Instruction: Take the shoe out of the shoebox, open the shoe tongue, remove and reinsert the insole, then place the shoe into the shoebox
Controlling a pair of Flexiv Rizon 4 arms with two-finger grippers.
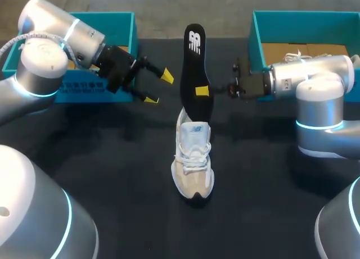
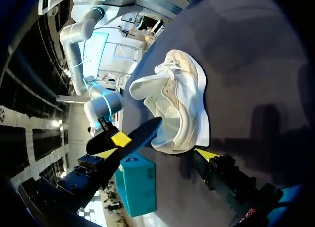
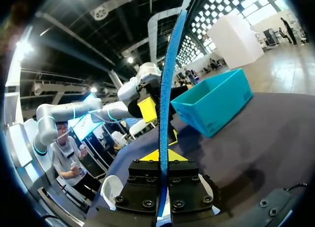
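A white logo is printed near the far end of the long black foam insole [image 1: 194, 62]. A small blue mark sits on the tongue of the cream-and-white lace-up sneaker [image 1: 193, 158]. The white print on the left teal cardboard shoebox [image 1: 115, 23] is too small to read.

My right arm comes in level from the right. The right gripper [image 1: 203, 91] is pinched on the insole's middle, holding it upright with its lower end at the sneaker's heel opening. The sneaker stands mid-way across the black table [image 1: 112, 175], toe near. The left gripper [image 1: 159, 87] hangs just left of the insole, spread wide and empty.

Cream-white shoe [image 1: 193, 158] upright, black insole [image 1: 194, 68] raised at its heel.
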